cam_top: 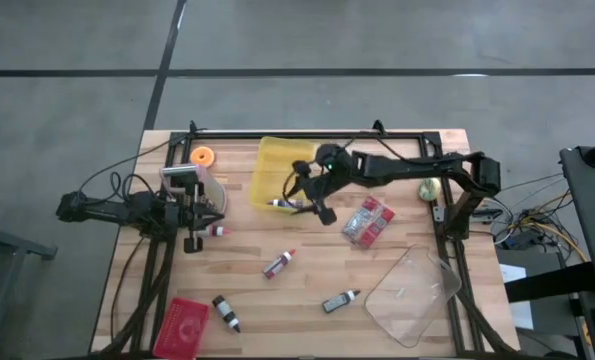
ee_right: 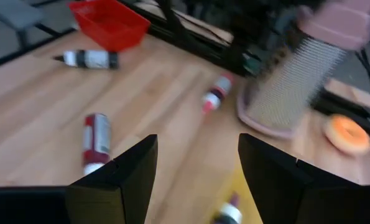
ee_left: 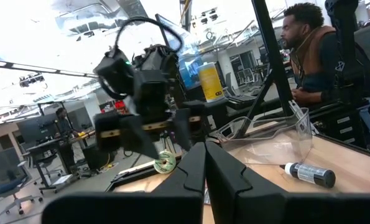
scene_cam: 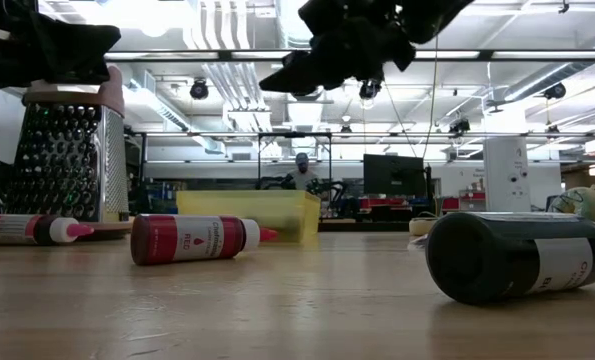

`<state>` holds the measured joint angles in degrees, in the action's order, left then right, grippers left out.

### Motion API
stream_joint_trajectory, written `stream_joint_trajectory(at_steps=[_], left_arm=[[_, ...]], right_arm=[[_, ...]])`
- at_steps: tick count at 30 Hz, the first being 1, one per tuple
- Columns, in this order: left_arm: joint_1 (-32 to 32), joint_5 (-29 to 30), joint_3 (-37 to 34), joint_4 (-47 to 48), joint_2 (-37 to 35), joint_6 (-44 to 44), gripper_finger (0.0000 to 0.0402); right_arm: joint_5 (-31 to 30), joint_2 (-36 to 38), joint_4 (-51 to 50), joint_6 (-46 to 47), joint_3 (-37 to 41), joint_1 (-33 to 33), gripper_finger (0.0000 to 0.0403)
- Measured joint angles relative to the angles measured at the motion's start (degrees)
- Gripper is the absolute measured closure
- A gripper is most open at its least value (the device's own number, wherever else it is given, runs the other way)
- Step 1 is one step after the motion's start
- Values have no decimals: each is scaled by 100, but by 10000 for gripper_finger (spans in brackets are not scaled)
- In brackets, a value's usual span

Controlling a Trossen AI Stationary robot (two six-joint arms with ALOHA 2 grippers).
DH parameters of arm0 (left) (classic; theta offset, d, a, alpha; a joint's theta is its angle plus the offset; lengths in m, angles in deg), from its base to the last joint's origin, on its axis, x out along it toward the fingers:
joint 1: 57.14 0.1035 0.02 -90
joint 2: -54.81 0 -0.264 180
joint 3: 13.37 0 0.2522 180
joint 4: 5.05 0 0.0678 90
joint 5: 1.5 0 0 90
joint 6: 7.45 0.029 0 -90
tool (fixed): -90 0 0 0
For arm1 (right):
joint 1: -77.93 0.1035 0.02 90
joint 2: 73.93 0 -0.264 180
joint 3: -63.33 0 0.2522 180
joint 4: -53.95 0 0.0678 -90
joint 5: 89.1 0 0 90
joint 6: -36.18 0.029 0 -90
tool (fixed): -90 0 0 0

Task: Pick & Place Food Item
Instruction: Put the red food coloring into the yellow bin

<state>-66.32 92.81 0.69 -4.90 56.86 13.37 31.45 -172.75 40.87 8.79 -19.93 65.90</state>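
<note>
Hovering over the yellow bin's (cam_top: 269, 170) edge, the right end effector (cam_top: 322, 208) gapes wide, holding nothing; a small bottle (ee_right: 230, 212) lies beneath. Left end effector (ee_left: 205, 163) sits pinched closed, empty, beside the grater (cam_top: 205, 186).

Small bottle (ee_right: 229, 211) cut off by edge

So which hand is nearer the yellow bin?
Right. The right hand hangs open at the yellow bin's near edge; the left hand sits shut beside the grater, farther off.
</note>
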Motion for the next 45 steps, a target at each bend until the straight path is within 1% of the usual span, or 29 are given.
stream_joint_trajectory(at_steps=[9,13,17,20,24,36,40,45], left_arm=[[-1,0,0,-2,0,2,388],[-2,0,0,-2,0,2,388],[-1,0,0,-2,0,1,388],[-1,0,1,-2,0,2,388],[0,0,2,-4,0,0,388],[0,0,0,-4,0,0,388],[-2,0,0,-2,0,0,388],[0,0,0,-2,0,0,388]], right_arm=[[130,-7,2360,40,1262,449,181],[117,-15,2866,147,1604,636,181],[107,-15,2997,490,1629,809,181],[69,-136,2998,517,1572,945,181],[-190,-458,3017,453,1374,1102,181],[-173,-1652,3002,712,743,1220,181],[-170,-1907,2998,963,625,1231,181],[-194,-2116,2986,1004,506,1255,181]])
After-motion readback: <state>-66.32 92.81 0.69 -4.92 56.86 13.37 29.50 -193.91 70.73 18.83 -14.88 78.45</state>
